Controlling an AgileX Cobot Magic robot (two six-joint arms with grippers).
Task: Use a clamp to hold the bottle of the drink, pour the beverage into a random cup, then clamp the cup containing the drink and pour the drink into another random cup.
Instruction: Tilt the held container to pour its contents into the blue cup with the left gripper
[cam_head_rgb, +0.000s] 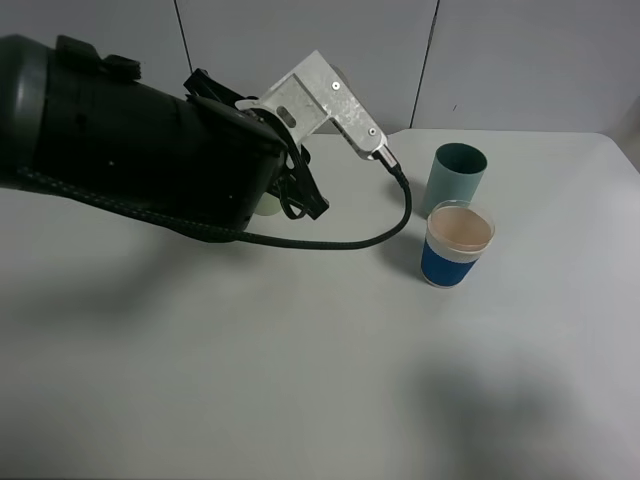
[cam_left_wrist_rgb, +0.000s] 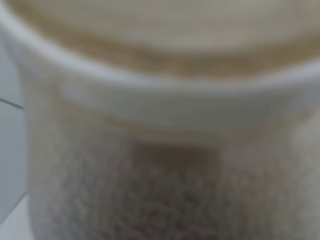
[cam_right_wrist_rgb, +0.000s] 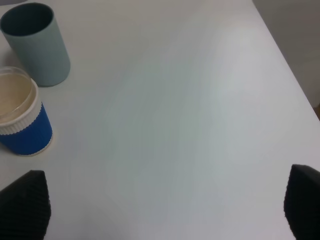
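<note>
The bottle (cam_left_wrist_rgb: 165, 150), pale and beige, fills the left wrist view in a close blur; in the high view only a pale sliver of it (cam_head_rgb: 266, 207) shows under the left arm. My left gripper (cam_head_rgb: 300, 195) is at the bottle, its fingers hidden. A blue cup with a white rim (cam_head_rgb: 456, 243) holds beige drink and stands in front of an empty teal cup (cam_head_rgb: 457, 175). Both also show in the right wrist view, the blue cup (cam_right_wrist_rgb: 22, 120) and the teal cup (cam_right_wrist_rgb: 35, 45). My right gripper (cam_right_wrist_rgb: 162, 210) is wide open and empty, above the table to the right of the cups.
The white table (cam_head_rgb: 300, 380) carries everything. Its right edge (cam_right_wrist_rgb: 290, 65) runs close beside the right gripper. A grey panelled wall (cam_head_rgb: 520, 60) stands behind. The left arm's black cable (cam_head_rgb: 330, 243) hangs over the table near the cups.
</note>
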